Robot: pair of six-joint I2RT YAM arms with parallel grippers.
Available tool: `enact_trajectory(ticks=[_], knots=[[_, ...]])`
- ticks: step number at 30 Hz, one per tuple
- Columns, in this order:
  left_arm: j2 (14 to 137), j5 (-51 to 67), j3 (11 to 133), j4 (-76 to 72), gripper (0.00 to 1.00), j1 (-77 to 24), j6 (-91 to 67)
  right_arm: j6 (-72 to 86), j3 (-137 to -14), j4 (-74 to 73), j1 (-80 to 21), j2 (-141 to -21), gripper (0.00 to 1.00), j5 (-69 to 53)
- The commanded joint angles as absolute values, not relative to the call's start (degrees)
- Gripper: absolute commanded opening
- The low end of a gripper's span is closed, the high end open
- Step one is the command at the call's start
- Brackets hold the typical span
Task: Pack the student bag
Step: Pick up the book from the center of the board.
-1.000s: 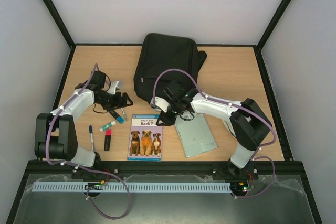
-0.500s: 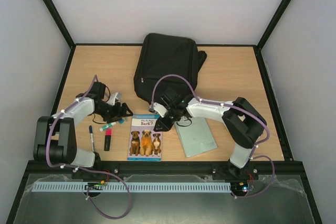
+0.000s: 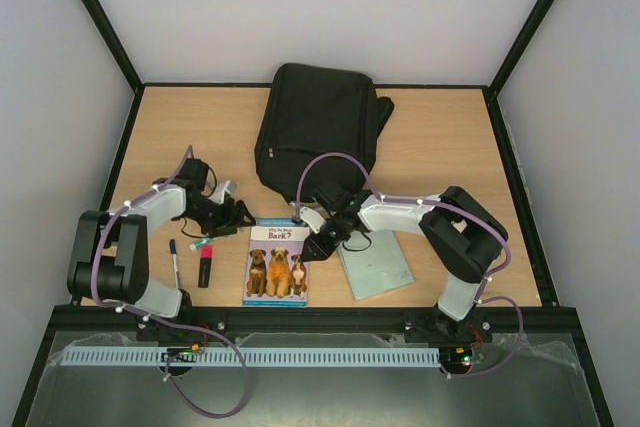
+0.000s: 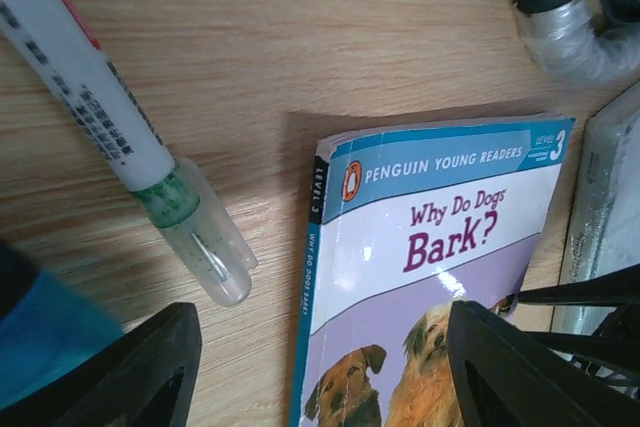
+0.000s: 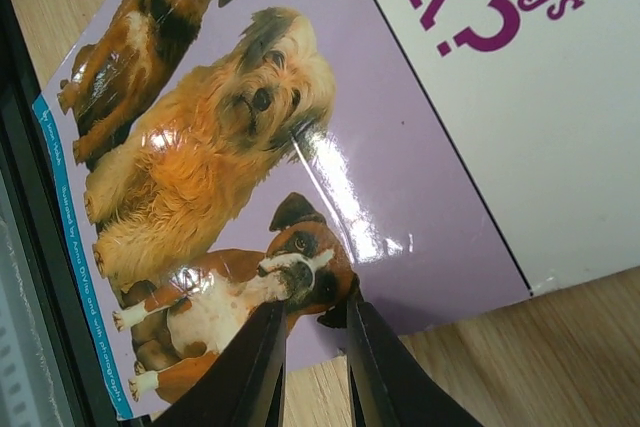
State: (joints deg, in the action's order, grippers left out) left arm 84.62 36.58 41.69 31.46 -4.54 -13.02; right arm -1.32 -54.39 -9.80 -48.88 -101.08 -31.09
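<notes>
The student bag (image 3: 320, 127), a big black backpack, lies flat at the back of the table, away from both grippers. In front of it lies a paperback, "Why Do Dogs Bark?" (image 3: 276, 261). My left gripper (image 3: 240, 219) hovers open over the book's (image 4: 440, 247) top left corner, with nothing between its fingers (image 4: 140, 372). At the book's right edge (image 5: 300, 127) my right gripper (image 3: 312, 247) is low, its jaws (image 5: 318, 347) a narrow gap apart; only the cover and the table show between them.
A green-capped marker (image 3: 203, 243) (image 4: 150, 167), a red highlighter (image 3: 205, 267) and a pen (image 3: 175, 265) lie left of the book. A grey notebook (image 3: 375, 259) lies right of it. The table's front edge is just below the book.
The left gripper moved down and right to the book's top corner and narrowed a little. The right gripper came down onto the book's right edge, and its jaws narrowed a lot.
</notes>
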Motion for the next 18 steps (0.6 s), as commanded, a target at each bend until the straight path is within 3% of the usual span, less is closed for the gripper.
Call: enact_trajectory(ticks=[1, 18], knots=[[86.72, 37.11, 40.06, 30.69, 0.69, -6.48, -13.8, 0.84, -52.35, -8.72, -49.13, -100.55, 0.19, -30.98], [90.78, 39.28, 41.01, 26.1, 0.59, -9.6, -13.74, -0.65, -54.37, -7.81, -49.13, -103.72, 0.12, -17.82]])
